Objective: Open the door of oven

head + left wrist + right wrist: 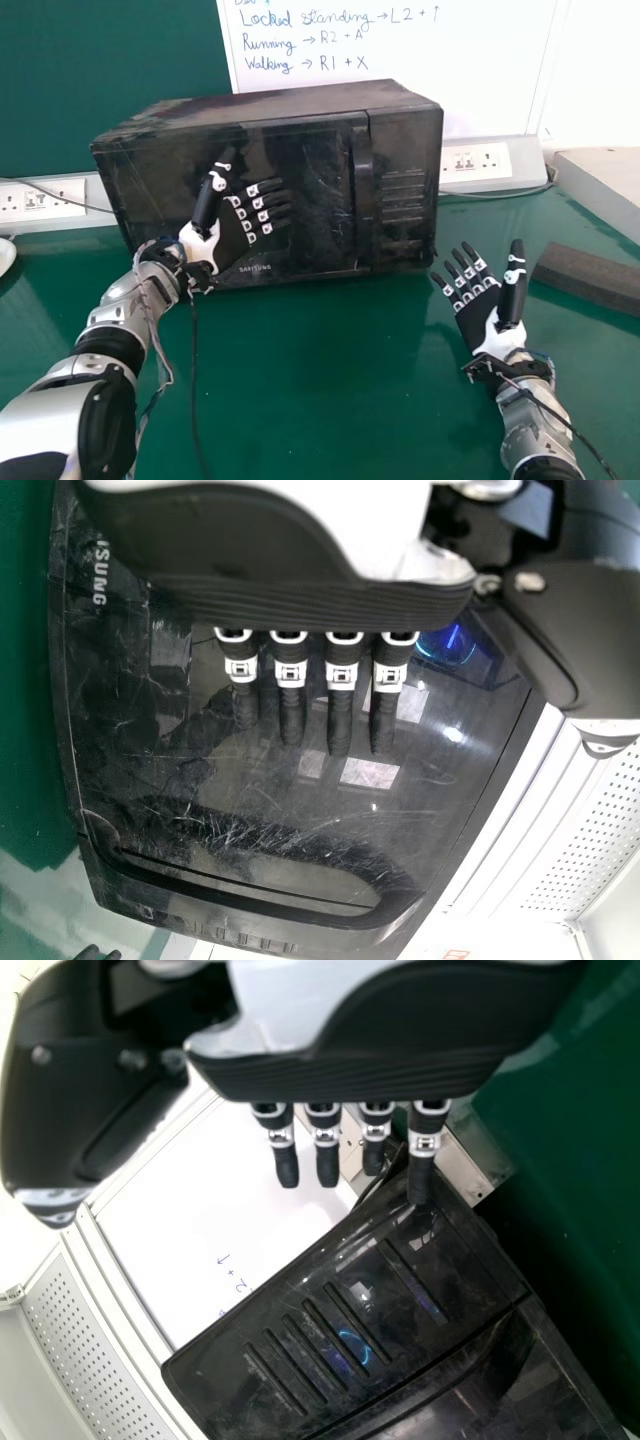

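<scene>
Left hand [232, 243], wide open, partly blocks closed oven door [318, 170]; right hand [480, 318] also wide. Left wrist view shows scratches [260, 825]; head view, dark block [590, 278] near desk's [330, 380] right edge.

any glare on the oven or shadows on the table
Left wrist view: pale patches, blue glint on the oven door; right wrist view: blue curl, pale patch on the slotted panel; head view: soft dark patch, likely shadow, on the table beside the right hand.
</scene>
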